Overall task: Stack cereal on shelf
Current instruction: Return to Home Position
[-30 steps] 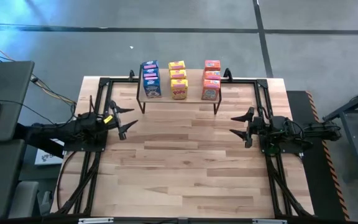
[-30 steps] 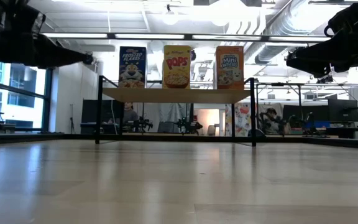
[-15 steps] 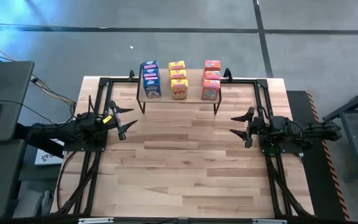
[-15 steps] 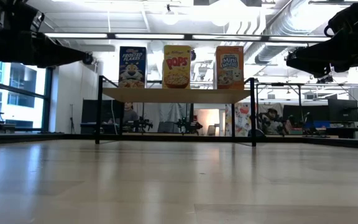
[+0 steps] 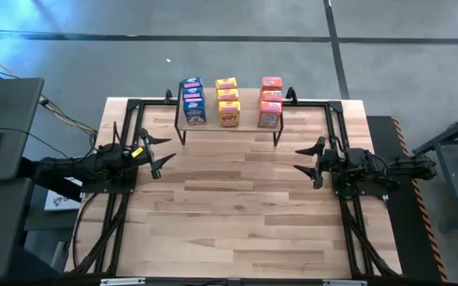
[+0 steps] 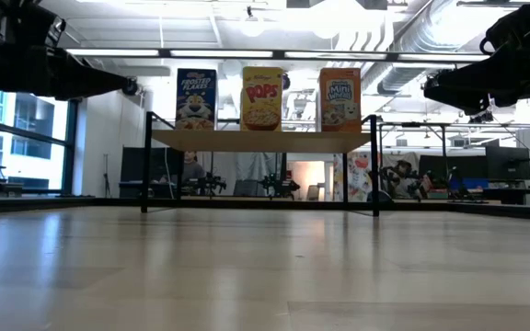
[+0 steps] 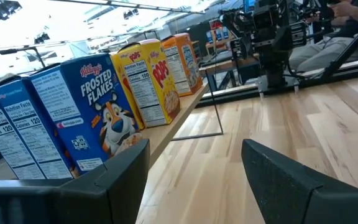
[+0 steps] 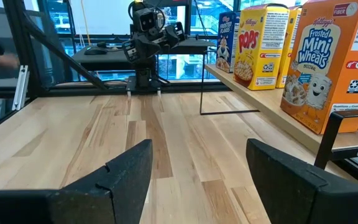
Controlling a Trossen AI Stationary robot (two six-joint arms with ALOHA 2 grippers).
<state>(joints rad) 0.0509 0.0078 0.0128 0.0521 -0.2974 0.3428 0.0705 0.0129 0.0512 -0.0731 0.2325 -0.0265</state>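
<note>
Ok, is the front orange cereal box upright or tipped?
Upright: the orange box stands square on the shelf, its front facing the low camera.

I count nine cereal boxes [image 5: 228, 102] standing upright on the wooden shelf [image 6: 260, 140]: blue column left, yellow middle, orange-red right (three deep each), neatly aligned.

Left tool [image 5: 164, 152], right tool [image 5: 300, 160]: fingers part open, arms low, facing each other.

the table [image 5: 229, 206] is pale wood with a soft sheen. the shelf [image 6: 261, 140] has a light wood top on black metal legs. the cereal boxes [image 7: 104, 106] are smooth printed cardboard. fingers [image 8: 303, 180] of the right gripper [image 8: 199, 144] look matt black.
</note>
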